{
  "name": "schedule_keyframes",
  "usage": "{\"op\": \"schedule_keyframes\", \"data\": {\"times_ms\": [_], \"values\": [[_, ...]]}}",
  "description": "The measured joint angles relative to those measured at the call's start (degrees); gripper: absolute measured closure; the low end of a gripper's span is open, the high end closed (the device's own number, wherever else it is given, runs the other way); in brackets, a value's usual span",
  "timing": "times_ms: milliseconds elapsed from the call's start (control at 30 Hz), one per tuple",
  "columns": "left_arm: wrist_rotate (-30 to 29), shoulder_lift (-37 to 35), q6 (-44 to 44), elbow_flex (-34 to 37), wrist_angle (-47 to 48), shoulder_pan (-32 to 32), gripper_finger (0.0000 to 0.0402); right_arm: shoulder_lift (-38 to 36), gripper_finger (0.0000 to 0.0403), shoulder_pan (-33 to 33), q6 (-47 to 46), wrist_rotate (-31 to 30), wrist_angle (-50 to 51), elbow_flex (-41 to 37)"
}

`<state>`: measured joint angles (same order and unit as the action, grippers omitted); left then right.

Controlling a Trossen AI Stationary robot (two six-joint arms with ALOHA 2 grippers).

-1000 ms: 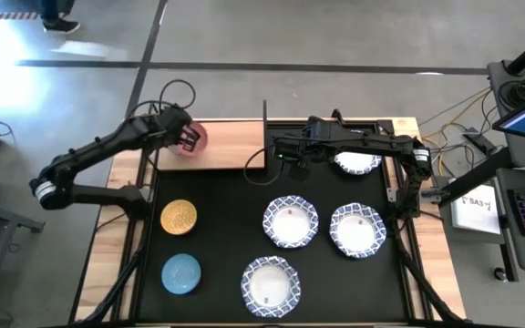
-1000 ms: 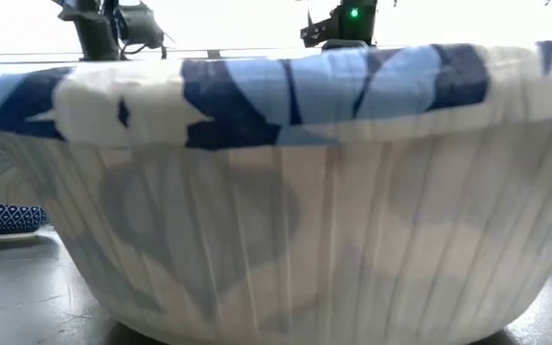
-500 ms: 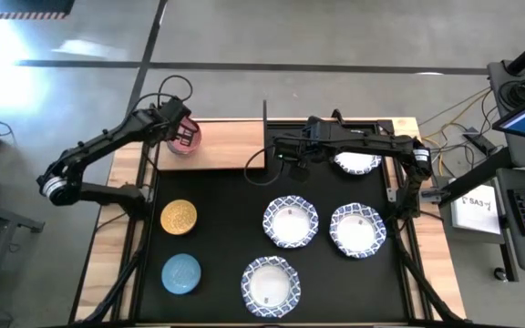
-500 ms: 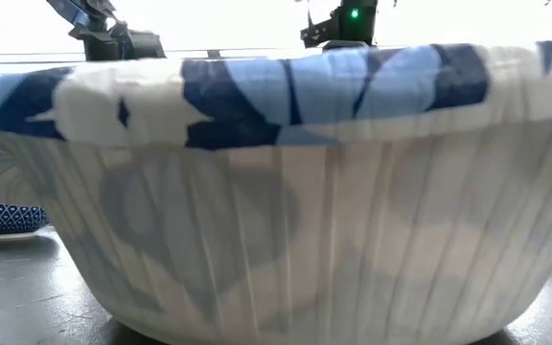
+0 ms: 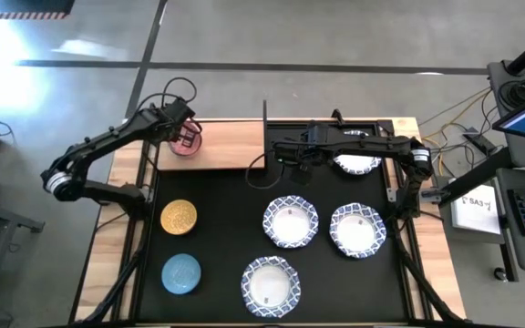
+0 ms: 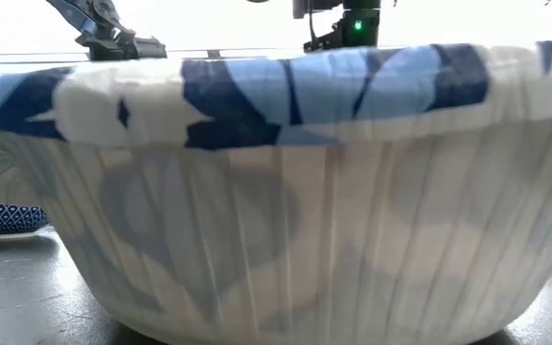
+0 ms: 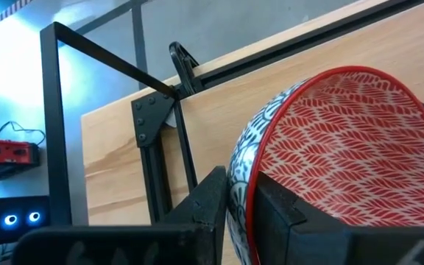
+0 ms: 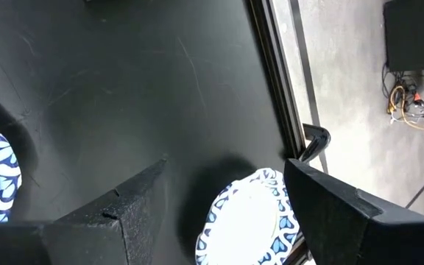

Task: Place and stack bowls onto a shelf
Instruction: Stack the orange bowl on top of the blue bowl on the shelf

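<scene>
One red bowl (image 7: 344, 154) is pinched by its rim in the left gripper (image 5: 184, 137), over the shelf (image 5: 231, 146) at the high view's upper left. It hangs tilted, its mouth facing mostly up. With so thin a hold, it could slip or land on edge and roll off the board. The right gripper (image 5: 292, 157), fingers apart and empty, hovers at upper centre near a white bowl (image 5: 357, 163).

Red bowl (image 7: 344, 140) has a leaf pattern inside; large bowls (image 5: 290, 221) are white, blue-patterned rims; small bowls yellow (image 5: 179, 217) and blue (image 5: 181, 273).
</scene>
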<state>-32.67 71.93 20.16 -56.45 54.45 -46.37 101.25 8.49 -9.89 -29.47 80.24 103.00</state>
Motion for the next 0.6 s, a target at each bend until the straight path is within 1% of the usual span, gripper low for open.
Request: {"op": "schedule_keyframes", "data": {"times_ms": [167,433,500,600], "values": [[-0.30,-0.03,0.04,0.00,0.13,-0.21,0.0393,-0.32,0.0147,0.00,-0.08,0.00,-0.23,-0.04],[-0.82,-1.74,0.00,0.00,0.11,-0.35,0.0397,-1.36,0.0147,0.00,-0.20,0.00,-0.59,-0.04],[0.52,-2.38,0.00,0.00,0.03,-0.44,0.0397,-1.49,0.0147,0.00,-0.22,0.00,-0.67,-0.04],[4.98,-2.99,0.02,0.00,-0.34,-0.92,0.0398,-1.49,0.0147,0.00,-0.20,0.00,-0.84,-0.04]]}}
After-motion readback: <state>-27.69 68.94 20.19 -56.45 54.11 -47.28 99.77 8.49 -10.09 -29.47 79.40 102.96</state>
